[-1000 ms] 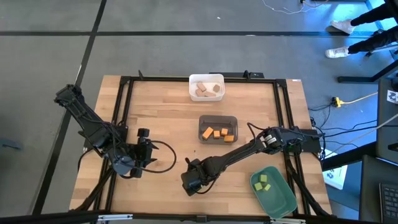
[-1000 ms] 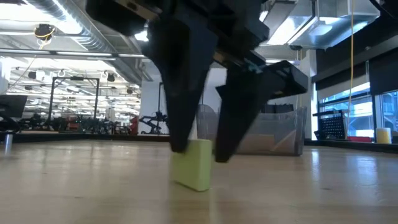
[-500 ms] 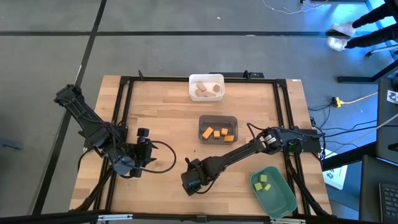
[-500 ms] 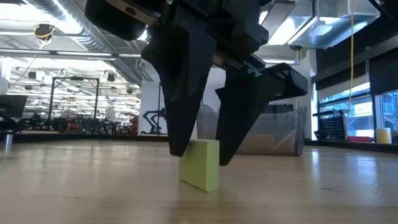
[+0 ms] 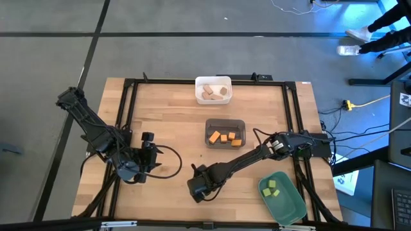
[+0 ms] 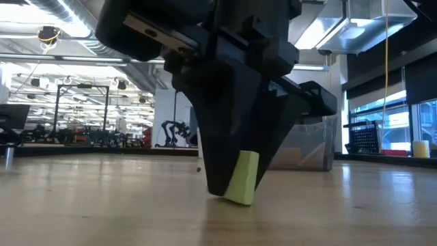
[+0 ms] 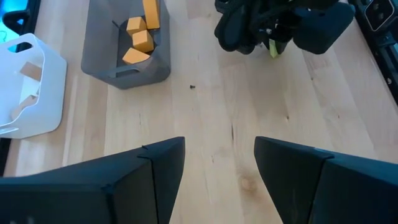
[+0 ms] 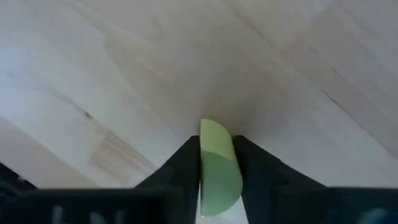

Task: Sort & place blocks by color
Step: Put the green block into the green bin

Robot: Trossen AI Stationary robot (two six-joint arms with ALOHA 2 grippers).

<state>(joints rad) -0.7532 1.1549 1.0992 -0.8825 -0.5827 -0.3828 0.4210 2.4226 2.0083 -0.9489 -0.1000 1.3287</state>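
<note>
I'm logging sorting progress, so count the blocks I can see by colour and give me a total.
Tan wood blocks, white bin: 4
Orange blocks, grey bin: 4
Light green blocks, green bin: 3
Light green block, right gripper: 1
Total: 12

The right gripper (image 6: 235, 195) is down at the surface (image 5: 167, 119), near its front edge, fingers (image 8: 180, 168) pinched on a light green block (image 8: 217, 168). The left gripper (image 7: 219, 163) waits nearby, fingers apart.

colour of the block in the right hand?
Light green block, pinched in the right hand. Right wrist view shows it best.
</note>
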